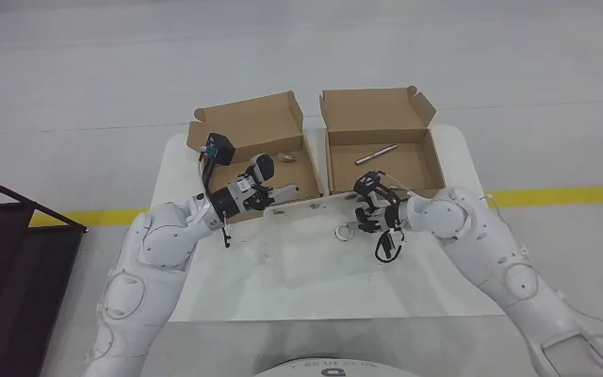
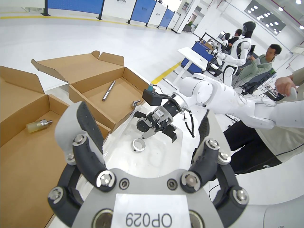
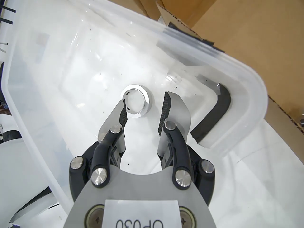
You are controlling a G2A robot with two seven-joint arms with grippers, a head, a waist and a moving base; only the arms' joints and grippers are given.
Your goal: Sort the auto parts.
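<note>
One finger of the right tool (image 3: 144,99) crossed the metal ring's (image 3: 145,103) rim. Touching or just above it, there was no telling. The clear bin (image 3: 213,55) ran out past the picture's edge, and a black strip (image 3: 219,109) at its corner showed dimly through cloudy plastic; what it was stayed unclear. From the top, the part (image 1: 283,158) in the left box (image 1: 250,118) was too small to name, and the left tool (image 1: 273,181) covered that box's front wall. A bent fitting (image 2: 135,103) peeked over the right box's (image 2: 123,117) wall, lower half hidden.
</note>
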